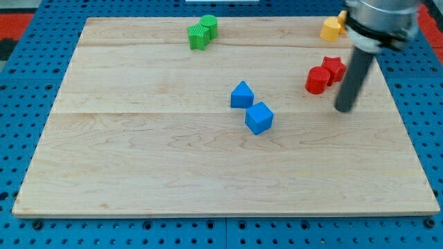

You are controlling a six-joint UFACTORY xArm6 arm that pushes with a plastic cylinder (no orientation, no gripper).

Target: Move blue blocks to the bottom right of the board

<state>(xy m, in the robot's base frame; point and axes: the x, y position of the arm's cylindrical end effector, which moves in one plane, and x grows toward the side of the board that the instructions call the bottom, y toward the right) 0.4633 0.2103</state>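
Observation:
Two blue blocks lie near the board's middle: a blue triangular block (241, 95) and, just below and to its right, a blue cube (259, 117); they nearly touch. My tip (344, 109) rests on the board at the view's right, well to the right of the blue cube and just below and right of the red blocks. It touches no block.
Two red blocks, a cylinder (318, 80) and a star-like one (333, 68), sit together left of the rod. A yellow block (331, 28) lies at the top right. Two green blocks (203, 32) lie at the top middle. The wooden board (138, 152) rests on a blue pegboard.

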